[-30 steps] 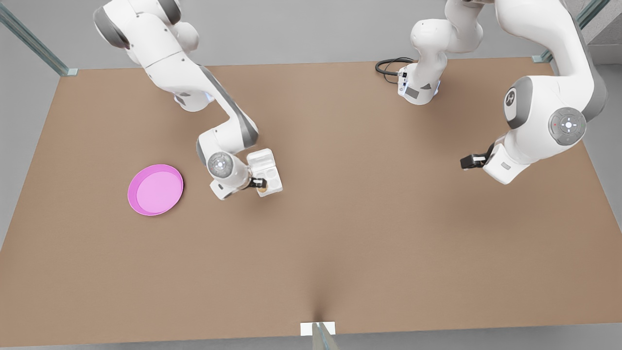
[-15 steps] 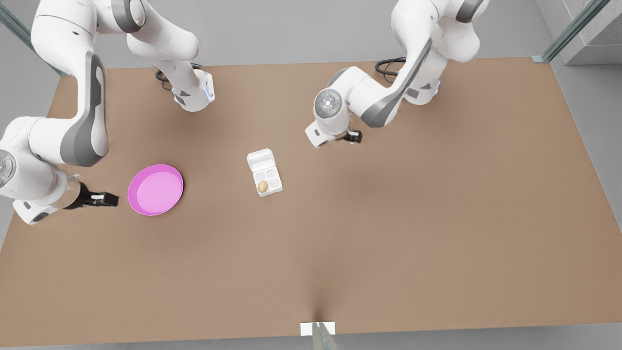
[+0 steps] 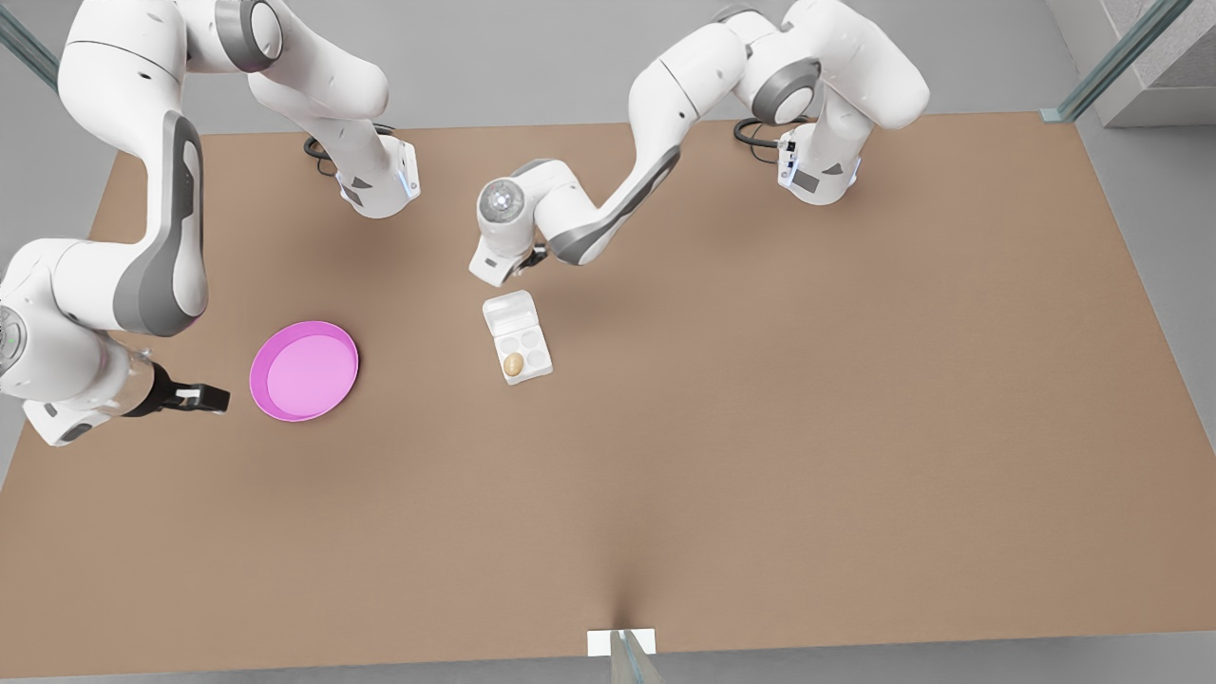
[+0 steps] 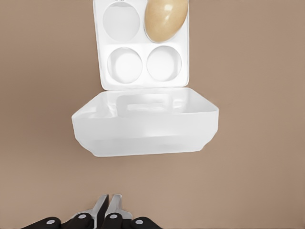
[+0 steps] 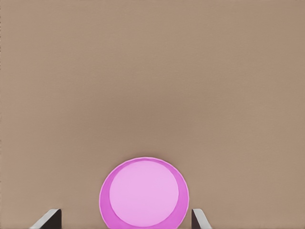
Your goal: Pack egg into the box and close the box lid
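The white box (image 3: 538, 359) lies open near the table's middle, its cups (image 4: 127, 64) facing up. A tan egg (image 3: 513, 364) (image 4: 164, 19) sits in the cup on the front view's left, in the row farthest from the hinge. The box lid (image 3: 506, 311) (image 4: 145, 129) is folded back and stands open. Just behind the lid, my left gripper (image 3: 534, 256) (image 4: 107, 210) is shut and holds nothing. My right gripper (image 3: 204, 397) (image 5: 125, 222) waits open beside the pink plate, at the front view's left.
A round pink plate (image 3: 304, 370) (image 5: 144, 193) lies on the brown table (image 3: 760, 427), to the front view's left of the box. Both arm bases stand along the far edge, with a black cable (image 3: 755, 128) by each of them.
The egg was let go into its cup and my right arm drew back beside the plate. My left arm has swung in from the front view's right to just behind the lid.
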Motion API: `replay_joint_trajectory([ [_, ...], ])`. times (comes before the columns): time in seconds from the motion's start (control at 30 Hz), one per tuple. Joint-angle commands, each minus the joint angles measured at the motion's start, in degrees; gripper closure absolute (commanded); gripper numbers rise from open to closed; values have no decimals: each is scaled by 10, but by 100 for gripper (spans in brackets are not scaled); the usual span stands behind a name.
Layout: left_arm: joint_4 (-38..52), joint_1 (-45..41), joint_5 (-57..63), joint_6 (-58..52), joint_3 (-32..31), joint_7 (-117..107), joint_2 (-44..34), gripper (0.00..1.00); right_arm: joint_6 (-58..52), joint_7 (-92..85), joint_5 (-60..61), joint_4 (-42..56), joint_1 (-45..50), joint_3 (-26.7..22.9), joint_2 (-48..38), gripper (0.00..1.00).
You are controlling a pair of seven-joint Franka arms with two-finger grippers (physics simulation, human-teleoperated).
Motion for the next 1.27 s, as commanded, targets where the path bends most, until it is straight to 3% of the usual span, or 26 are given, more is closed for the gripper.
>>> replay_joint_trajectory([
  [0.0,11,0,-5,0,1,0,7,79,0,0,0,0,0,0,0,0],
  [0.4,42,41,-1,18,23,42,25,79,-4,0,0,1,2,1,0,0],
  [0.5,92,65,2,-60,22,48,16,79,-2,1,2,1,1,1,1,0],
  [0.53,132,118,-3,-169,18,98,-31,5,-2,0,7,1,-1,0,0,0],
  [0.57,128,163,0,-210,24,122,-87,0,-2,1,12,1,-2,0,1,0],
  [0.63,127,206,-2,-327,154,303,-106,0,0,0,12,1,-4,0,1,0],
  [0.73,125,312,-2,-410,288,659,-132,0,0,0,12,1,-3,-1,1,0],
  [0.8,99,377,-2,-409,290,715,-161,0,-1,0,12,1,-3,0,1,0],
  [0.83,66,405,3,-390,285,718,-193,0,0,0,12,1,-3,0,1,0],
  [0.87,-8,439,62,-342,209,717,-256,0,0,0,12,1,-3,0,1,0],
  [0.9,-48,548,172,-341,37,708,-309,0,0,0,12,1,-3,0,1,0],
  [0.97,-125,616,201,-347,-46,710,-396,0,1,0,12,2,-3,0,1,0],
  [1.23,-151,618,201,-352,-47,705,-418,0,0,-5,9,2,-3,0,8,0],
])
